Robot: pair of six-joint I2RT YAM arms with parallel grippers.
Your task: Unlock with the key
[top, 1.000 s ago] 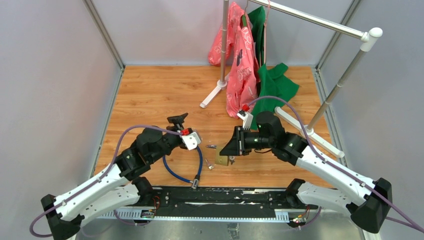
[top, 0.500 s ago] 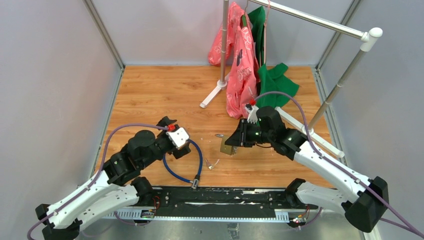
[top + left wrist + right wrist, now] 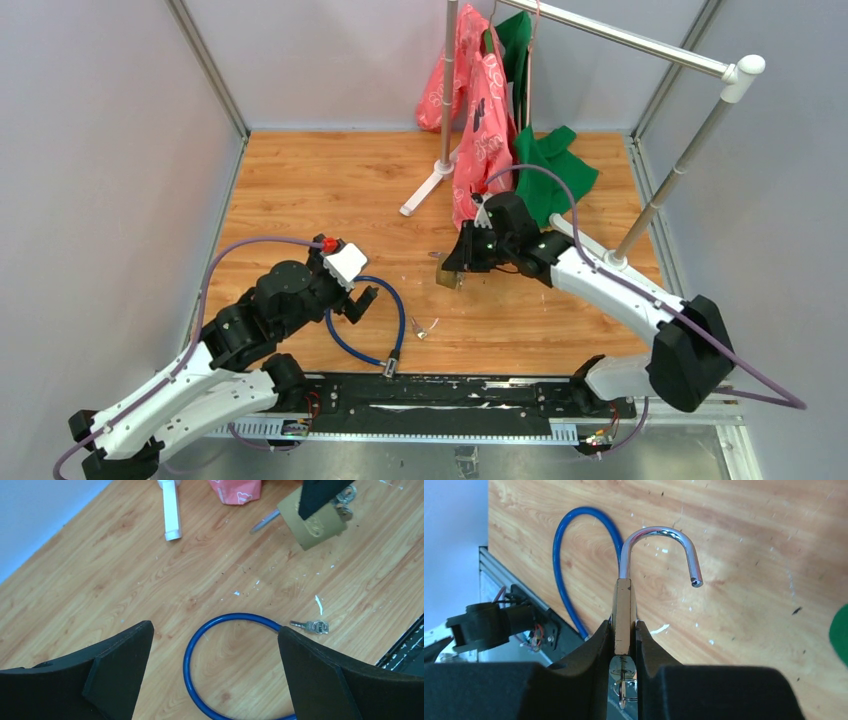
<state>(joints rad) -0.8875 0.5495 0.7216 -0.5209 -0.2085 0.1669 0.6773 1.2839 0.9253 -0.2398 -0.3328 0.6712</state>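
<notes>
Two jaws of R gripper point(image 3: 624, 630) are clamped flat on the brass padlock point(image 3: 312, 525) body. The key bunch point(image 3: 624, 682) hangs from its underside betw the fingers, shackle point(image 3: 659, 535) tip is out of the body & swung clear, and the lock is held mid-table just near of the pink bag point(image 3: 480, 150). L gripper point(image 3: 215, 632) is spread wide & empty over the blue cable point(image 3: 187, 660) loop, w/ a loose key point(image 3: 312, 626) just right of it on the wood table point(image 3: 300, 190). Reads as unlock done or nearly; next prob needs R to set the lock down w/o knocking the shackle shut, L kept clear.
</notes>
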